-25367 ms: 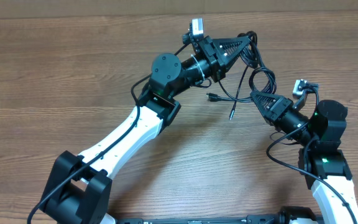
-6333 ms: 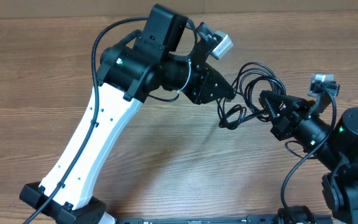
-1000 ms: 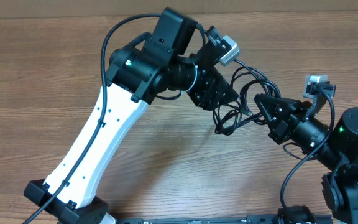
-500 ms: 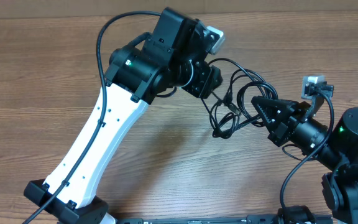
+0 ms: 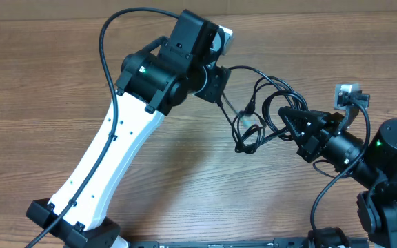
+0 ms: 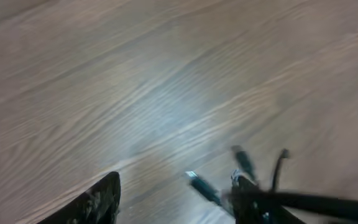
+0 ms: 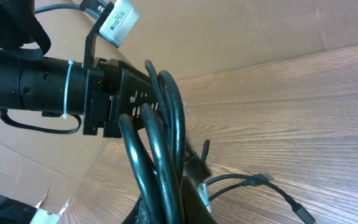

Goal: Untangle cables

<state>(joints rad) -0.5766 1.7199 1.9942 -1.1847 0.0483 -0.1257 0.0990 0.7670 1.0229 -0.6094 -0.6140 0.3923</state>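
The cables (image 5: 252,122) hang as a knot of thin black loops above the wooden table, between the two arms. My right gripper (image 5: 287,114) is shut on the right side of the bundle; in the right wrist view the thick-looking loops (image 7: 161,140) rise straight out of its jaws (image 7: 174,213). My left gripper (image 5: 219,84) is up and to the left of the knot, its jaws apart (image 6: 176,182). One strand (image 6: 316,201) lies across its right finger (image 6: 250,200), and two plug tips (image 6: 201,186) dangle just beyond.
The bare wooden table (image 5: 40,103) lies to the left. A cardboard wall (image 7: 241,31) runs along the far edge. The left arm's black wrist and its camera (image 7: 118,18) are close in front of the right gripper. Loose plug ends (image 7: 261,178) hang over the wood.
My left gripper has drawn back down and to the left, away from the knot, and a strand trails from it. The right gripper has moved up and sideways, still shut on the bundle.
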